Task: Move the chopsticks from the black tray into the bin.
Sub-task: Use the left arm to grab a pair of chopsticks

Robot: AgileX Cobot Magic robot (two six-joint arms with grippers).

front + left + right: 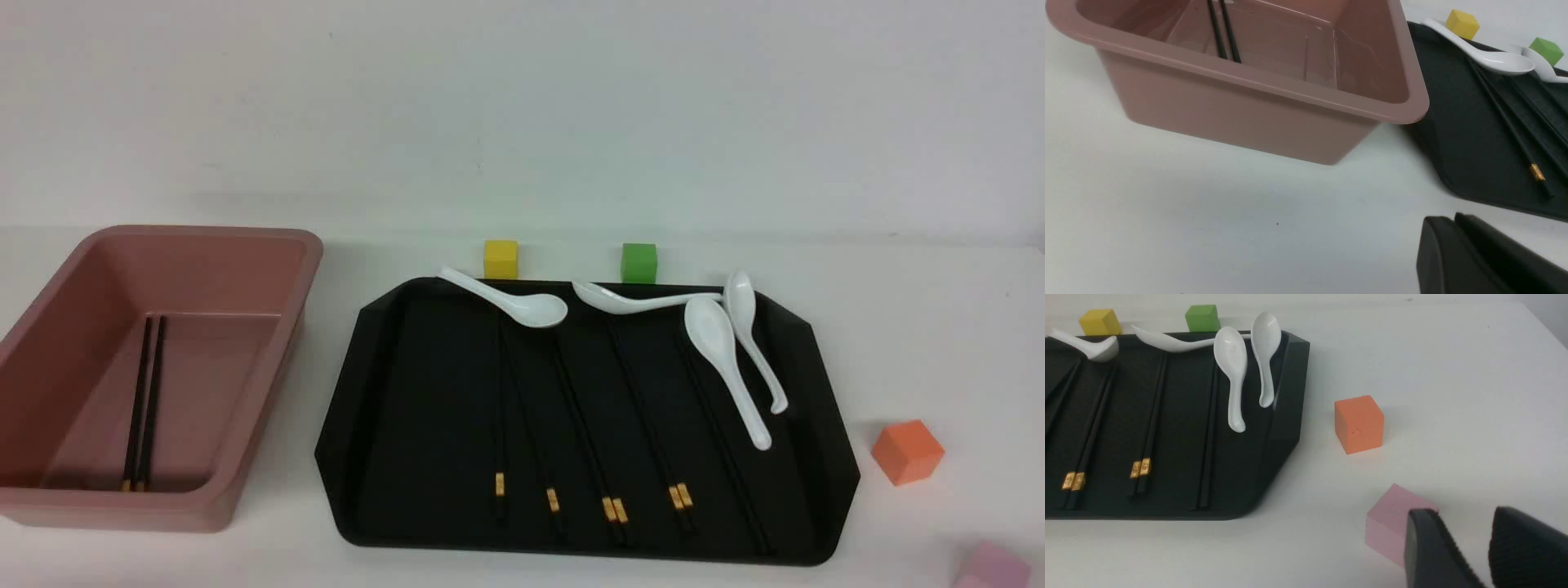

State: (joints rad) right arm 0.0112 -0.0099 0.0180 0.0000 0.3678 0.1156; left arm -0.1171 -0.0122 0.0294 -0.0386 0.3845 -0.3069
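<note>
The black tray [384, 408] lies in the middle of the table. Several black chopsticks [584, 433] with gold bands lie lengthwise on it, also seen in the right wrist view [1149, 428]. The dusty-pink bin [269, 384] stands to its left with two chopsticks [145, 400] lying inside, seen too in the left wrist view [1222, 32]. My left gripper [1447, 220] is shut and empty, low over bare table in front of the bin [1257, 106]. My right gripper [1461, 518] is open and empty, beside a pink cube. Neither gripper shows in the front view.
Several white spoons [722, 359] lie across the tray's far part. A yellow cube [500, 259] and a green cube [638, 262] stand behind the tray. An orange cube [906, 451] and a pink cube [1392, 526] sit right of it.
</note>
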